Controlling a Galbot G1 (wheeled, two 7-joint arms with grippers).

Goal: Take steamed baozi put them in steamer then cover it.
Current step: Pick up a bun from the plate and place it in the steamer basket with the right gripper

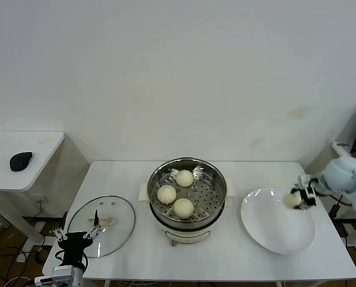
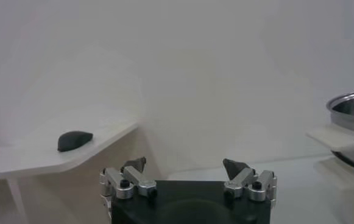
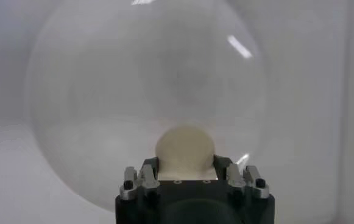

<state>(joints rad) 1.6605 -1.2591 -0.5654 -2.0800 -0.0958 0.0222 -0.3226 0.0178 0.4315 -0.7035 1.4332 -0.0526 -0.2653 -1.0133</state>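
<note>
Stainless steamer (image 1: 187, 194), table centre: three baozi (image 1: 183, 207) on its tray. Fourth baozi (image 1: 292, 200) clamped in right gripper (image 1: 298, 200) above white plate (image 1: 276, 230), at steamer's three o'clock. Glass cover (image 1: 101, 225) at nine o'clock; left gripper (image 1: 76, 234) beside it, fingers spread, holding nothing.

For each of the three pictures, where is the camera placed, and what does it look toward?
Head: high up, facing down at the table; both arms show, right claw holding a bun.
Left wrist: behind the open left claw, facing a side table and the steamer.
Right wrist: above the plate, claw gripping the bun.
The head and right wrist views share bun and plate.
</note>
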